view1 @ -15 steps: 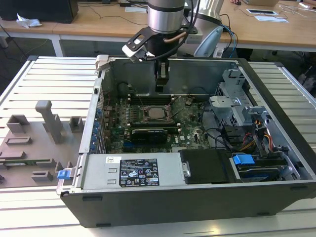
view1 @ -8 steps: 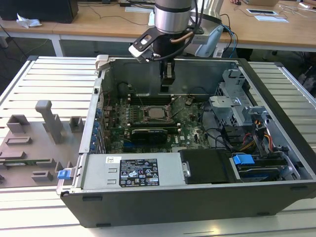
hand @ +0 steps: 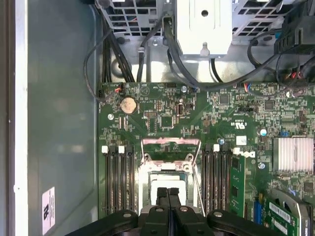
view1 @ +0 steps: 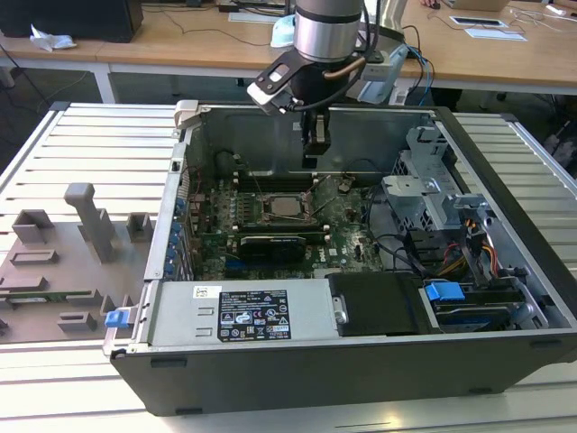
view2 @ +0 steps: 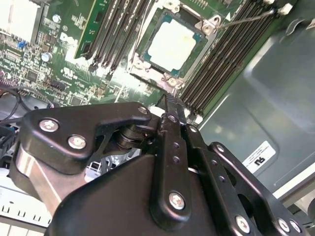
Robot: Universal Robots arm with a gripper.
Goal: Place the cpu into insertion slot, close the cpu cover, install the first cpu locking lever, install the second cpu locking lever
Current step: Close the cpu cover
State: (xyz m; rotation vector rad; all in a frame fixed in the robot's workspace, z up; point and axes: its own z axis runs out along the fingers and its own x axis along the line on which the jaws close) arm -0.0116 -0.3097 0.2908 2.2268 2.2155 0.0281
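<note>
Open case (view1: 361, 361) on worktop (view1: 90, 135), green board (hand: 162, 113) inside, beneath gripper (view1: 313, 155). Gripper closed, fingers (hand: 162, 196) pressed together, nothing held, hanging above board. Slot (view2: 139, 66) just below gripper tips. Cover (view2: 206, 30) tilted up from slot. Cpu (view2: 172, 44) seated in slot, silver top showing uncovered. Thin lever (view2: 248, 17) sticking out past slot corner.

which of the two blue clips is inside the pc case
The blue clip toward the exterior view's right, among the drives; the other blue clip sticks out at an outer corner of the case.
</note>
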